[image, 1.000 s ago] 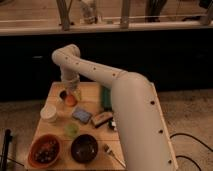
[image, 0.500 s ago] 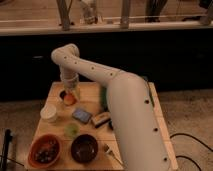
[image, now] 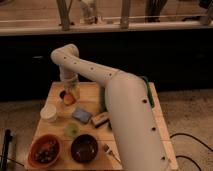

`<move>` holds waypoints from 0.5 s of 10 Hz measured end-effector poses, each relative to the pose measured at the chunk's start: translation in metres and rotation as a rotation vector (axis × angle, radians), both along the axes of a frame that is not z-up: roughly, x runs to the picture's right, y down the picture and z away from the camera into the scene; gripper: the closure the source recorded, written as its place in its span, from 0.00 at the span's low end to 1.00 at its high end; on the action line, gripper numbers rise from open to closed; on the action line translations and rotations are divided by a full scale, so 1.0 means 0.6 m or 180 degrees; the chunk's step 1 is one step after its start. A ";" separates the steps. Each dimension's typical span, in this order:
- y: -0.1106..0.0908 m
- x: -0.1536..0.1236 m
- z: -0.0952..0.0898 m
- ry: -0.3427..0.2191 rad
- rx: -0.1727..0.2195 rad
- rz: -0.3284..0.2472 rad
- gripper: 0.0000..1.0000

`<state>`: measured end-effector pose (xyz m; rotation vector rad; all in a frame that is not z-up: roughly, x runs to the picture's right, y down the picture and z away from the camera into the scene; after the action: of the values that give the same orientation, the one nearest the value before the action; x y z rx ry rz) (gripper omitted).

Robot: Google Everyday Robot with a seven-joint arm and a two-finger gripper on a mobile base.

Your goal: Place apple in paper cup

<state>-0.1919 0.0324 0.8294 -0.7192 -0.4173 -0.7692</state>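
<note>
The apple (image: pixel 67 99) is a small orange-red fruit at the tip of my gripper (image: pixel 69 94), over the back left of the wooden table (image: pixel 90 95). The gripper points down from the pale arm and its fingers hold the apple from both sides, one pale finger covering part of it. The white paper cup (image: pixel 49 113) stands upright to the front left of the apple, a short way from it, with nothing showing inside.
A pale green round thing (image: pixel 72 130) lies in front of the cup. An orange bowl (image: pixel 45 151) and a dark bowl (image: pixel 84 148) stand at the front edge. A blue object (image: pixel 81 115) and a brown one (image: pixel 100 120) lie mid-table. My arm covers the table's right side.
The gripper and the apple have shifted very slightly to the left, towards the white cup. Nothing else on the table has moved.
</note>
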 end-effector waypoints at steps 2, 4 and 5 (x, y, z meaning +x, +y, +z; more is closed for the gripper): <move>-0.002 -0.001 0.005 0.0026 0.0025 0.0038 0.99; -0.005 -0.009 0.006 -0.0014 0.0033 0.0032 0.99; -0.006 -0.025 0.002 -0.0107 0.0032 -0.0027 0.99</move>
<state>-0.2069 0.0290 0.8308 -0.6996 -0.4408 -0.7918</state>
